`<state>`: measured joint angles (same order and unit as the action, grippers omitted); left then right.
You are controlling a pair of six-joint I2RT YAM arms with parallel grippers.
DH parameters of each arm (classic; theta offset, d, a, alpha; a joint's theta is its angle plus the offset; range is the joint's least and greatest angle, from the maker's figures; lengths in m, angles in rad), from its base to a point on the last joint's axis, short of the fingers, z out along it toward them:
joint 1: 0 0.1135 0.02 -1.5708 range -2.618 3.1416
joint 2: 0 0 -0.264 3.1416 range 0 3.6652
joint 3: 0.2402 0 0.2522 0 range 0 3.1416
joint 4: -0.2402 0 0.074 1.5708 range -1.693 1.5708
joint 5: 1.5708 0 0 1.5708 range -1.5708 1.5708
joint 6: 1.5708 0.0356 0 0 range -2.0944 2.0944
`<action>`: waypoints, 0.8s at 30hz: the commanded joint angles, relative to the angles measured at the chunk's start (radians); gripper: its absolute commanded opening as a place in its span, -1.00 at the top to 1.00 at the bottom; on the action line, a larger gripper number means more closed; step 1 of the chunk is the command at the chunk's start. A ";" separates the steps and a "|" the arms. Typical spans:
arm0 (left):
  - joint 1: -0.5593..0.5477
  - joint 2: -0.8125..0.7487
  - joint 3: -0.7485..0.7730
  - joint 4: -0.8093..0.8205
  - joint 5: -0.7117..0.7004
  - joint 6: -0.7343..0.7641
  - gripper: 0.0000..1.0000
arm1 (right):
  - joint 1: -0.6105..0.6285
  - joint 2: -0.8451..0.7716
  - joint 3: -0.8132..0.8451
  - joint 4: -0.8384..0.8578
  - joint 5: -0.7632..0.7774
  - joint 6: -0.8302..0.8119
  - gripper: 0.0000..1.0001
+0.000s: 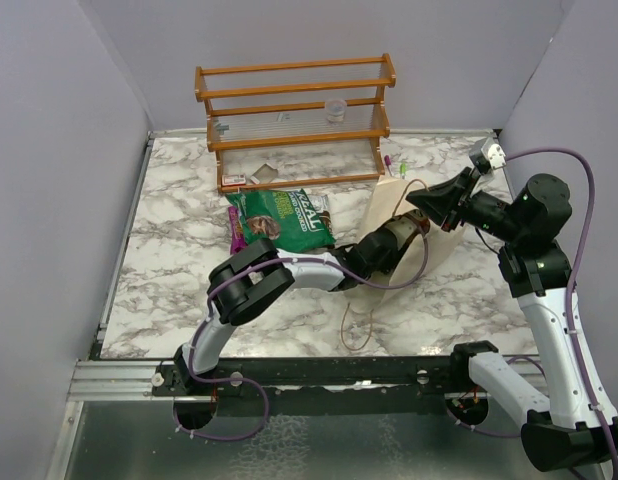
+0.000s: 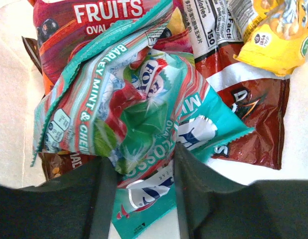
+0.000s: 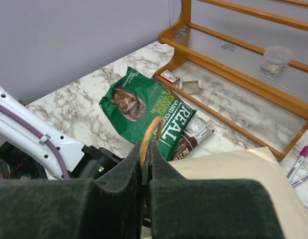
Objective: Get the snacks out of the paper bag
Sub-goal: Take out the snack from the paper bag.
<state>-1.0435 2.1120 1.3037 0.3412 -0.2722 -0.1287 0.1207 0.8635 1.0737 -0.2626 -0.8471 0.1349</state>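
The cream paper bag (image 1: 394, 200) lies on its side at mid-right, and its inner wall shows in the left wrist view (image 2: 14, 99). My left gripper (image 2: 144, 169) is deep inside it, its jaws pinching a crumpled light green mint packet (image 2: 139, 114). Red-orange (image 2: 84, 25), yellow (image 2: 273, 40) and dark red (image 2: 253, 114) packets lie behind it. My right gripper (image 3: 145, 149) is shut on the bag's tan loop handle (image 3: 150, 132), holding the mouth up. A dark green packet (image 1: 284, 218) and a purple one (image 1: 235, 228) lie on the table outside the bag.
The wooden slatted rack (image 1: 294, 120) stands at the back, a small cup (image 1: 335, 108) on its shelf. Pens (image 1: 394, 160) lie beside the bag's far end. The bag's other handle loop (image 1: 359, 325) trails on the marble near the front edge. Grey walls close in both sides.
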 commanded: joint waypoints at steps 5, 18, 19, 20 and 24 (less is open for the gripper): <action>0.008 -0.006 0.005 -0.113 0.022 0.003 0.58 | 0.003 -0.026 0.009 0.050 -0.026 0.017 0.97; -0.034 -0.204 -0.012 -0.224 0.007 0.032 0.86 | 0.004 -0.041 -0.009 0.046 0.011 0.010 0.97; -0.036 -0.223 -0.017 -0.234 0.010 0.031 0.88 | 0.004 -0.044 -0.012 0.047 0.020 0.011 0.97; -0.041 -0.239 -0.022 -0.245 0.012 0.032 0.88 | 0.003 -0.048 -0.016 0.046 0.031 0.011 0.97; -0.057 -0.313 -0.048 -0.285 0.016 0.031 0.89 | 0.004 -0.054 -0.022 0.031 0.084 0.003 0.97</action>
<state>-1.0832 1.9079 1.2716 0.0845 -0.2691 -0.1047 0.1207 0.8280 1.0603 -0.2607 -0.8299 0.1349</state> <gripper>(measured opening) 0.173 0.022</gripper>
